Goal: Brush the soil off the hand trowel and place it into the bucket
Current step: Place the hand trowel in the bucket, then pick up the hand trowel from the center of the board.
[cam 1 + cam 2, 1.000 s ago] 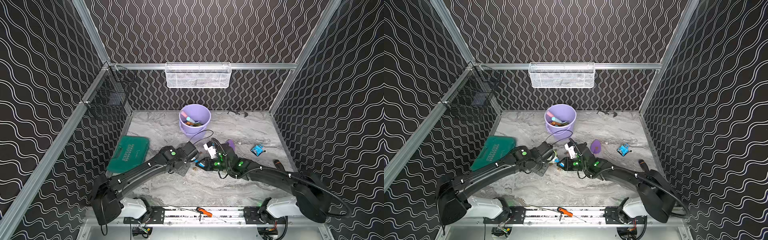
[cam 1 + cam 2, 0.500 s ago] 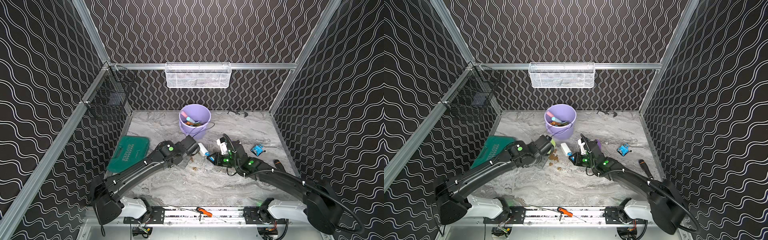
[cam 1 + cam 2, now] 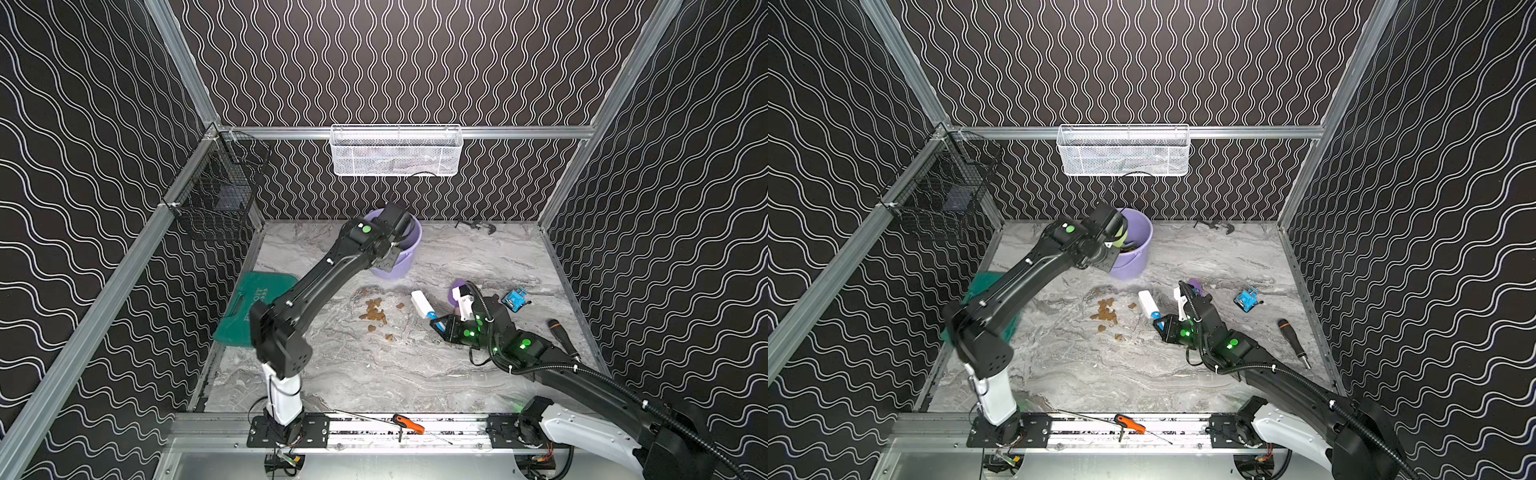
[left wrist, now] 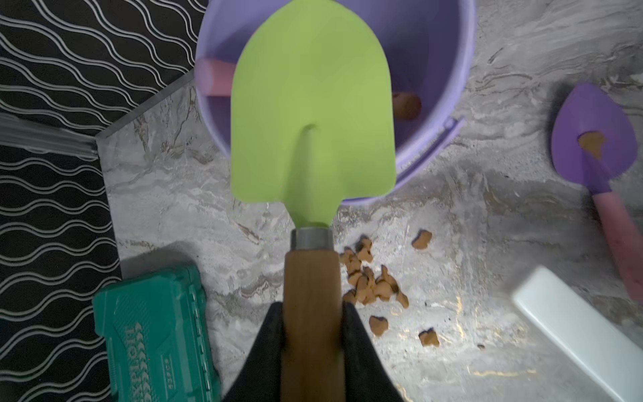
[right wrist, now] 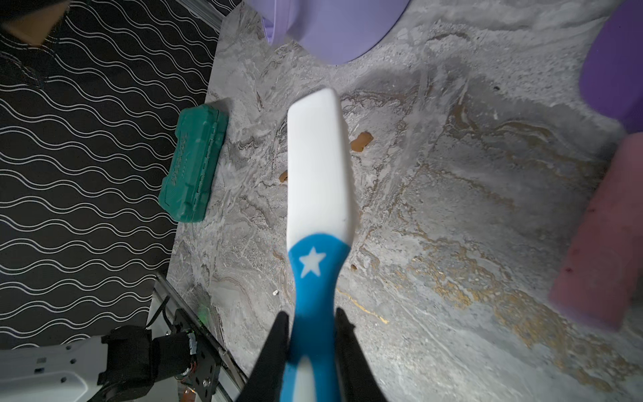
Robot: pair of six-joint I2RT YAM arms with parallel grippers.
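Site was a robotics lab test cell: aluminium frame [image 3: 399, 132], patterned backdrop walls [image 3: 395, 62], robot arms [image 3: 316, 280] bolted to base rail [image 3: 357, 429].

In both top views the left arm [image 3: 332, 266] covers much of the bucket [image 3: 399, 264] (near wall and one rim side show), leaving the green trowel [image 3: 1122, 236] over it a sliver. From the left wrist, its blade hides much of the bucket's inside; a pink handle [image 4: 215, 78] and brown lump [image 4: 407, 106] there are blurred.

A white star [image 5: 312, 261] marks the brush [image 5: 318, 156] handle, just ahead of the jaws of the right gripper [image 5: 311, 312]. The green case [image 4: 153, 334] carries lettering too blurred to read.
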